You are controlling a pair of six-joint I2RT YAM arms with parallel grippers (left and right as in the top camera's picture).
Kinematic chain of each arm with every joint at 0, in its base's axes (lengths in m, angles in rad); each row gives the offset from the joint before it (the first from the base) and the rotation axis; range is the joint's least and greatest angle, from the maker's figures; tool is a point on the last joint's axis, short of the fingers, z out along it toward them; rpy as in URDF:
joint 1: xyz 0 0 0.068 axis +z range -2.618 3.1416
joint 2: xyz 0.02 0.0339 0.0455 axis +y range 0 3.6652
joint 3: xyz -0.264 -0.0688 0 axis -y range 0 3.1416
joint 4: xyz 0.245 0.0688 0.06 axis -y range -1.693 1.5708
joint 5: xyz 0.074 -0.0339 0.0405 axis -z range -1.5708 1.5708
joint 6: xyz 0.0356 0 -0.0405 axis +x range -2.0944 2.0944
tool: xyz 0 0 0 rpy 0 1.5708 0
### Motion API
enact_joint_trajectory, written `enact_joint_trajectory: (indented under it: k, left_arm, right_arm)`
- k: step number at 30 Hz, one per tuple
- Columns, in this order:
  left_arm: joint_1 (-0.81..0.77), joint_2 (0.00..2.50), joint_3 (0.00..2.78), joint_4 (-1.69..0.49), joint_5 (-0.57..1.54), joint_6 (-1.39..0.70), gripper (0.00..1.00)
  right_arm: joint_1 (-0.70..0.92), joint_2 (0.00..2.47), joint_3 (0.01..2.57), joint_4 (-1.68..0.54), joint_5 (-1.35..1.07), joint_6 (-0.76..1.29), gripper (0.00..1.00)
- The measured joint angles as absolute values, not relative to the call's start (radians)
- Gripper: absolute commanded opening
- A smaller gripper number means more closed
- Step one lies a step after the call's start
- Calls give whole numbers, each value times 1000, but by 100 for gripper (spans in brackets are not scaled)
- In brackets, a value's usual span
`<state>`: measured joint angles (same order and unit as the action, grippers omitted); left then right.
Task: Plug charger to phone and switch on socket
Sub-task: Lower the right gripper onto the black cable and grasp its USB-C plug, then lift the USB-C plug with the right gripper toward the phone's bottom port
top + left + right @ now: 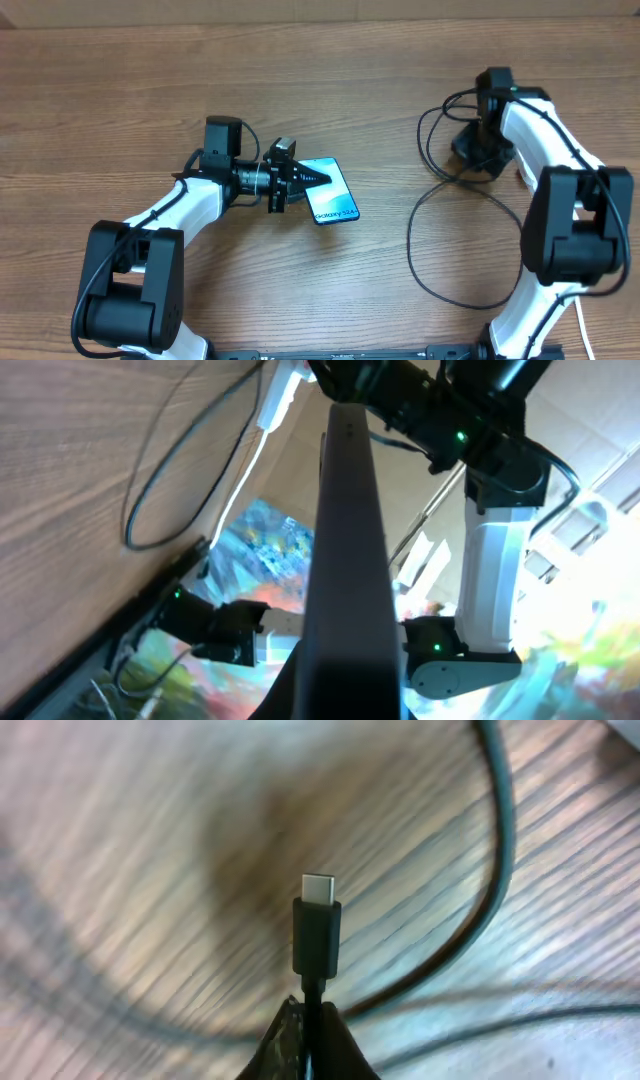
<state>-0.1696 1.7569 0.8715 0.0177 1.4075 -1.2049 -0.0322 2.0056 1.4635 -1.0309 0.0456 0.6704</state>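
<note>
My left gripper point(303, 181) is shut on the phone point(331, 191), whose light blue screen faces up with the "Galaxy S24+" text at its near end. In the left wrist view the phone point(345, 510) shows edge-on as a dark slab between the jaws point(345, 695). My right gripper point(479, 152) is at the far right, shut on the charger just behind its small plug tip point(318, 935), which points out from the jaws point(318, 1025) above the wood. The black cable point(411, 236) loops over the table. The socket is mostly hidden; a white piece point(278, 395) shows in the left wrist view.
The wooden table point(130, 90) carries both arm bases at the near edge. A thin white cord point(582, 322) runs by the right arm's base. Cable loops point(492, 890) lie under the right gripper.
</note>
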Motion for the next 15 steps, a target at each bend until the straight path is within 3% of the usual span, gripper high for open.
enact_joint_trajectory:
  k: [8, 15]
  left_arm:
    - [-130, 1757, 871, 252, 1429, -1229, 4]
    - [-52, 1757, 871, 406, 1467, -1291, 4]
  right_arm:
    - [-12, 1740, 1489, -1206, -176, 475, 4]
    - [150, 1629, 1493, -1443, -276, 331, 4]
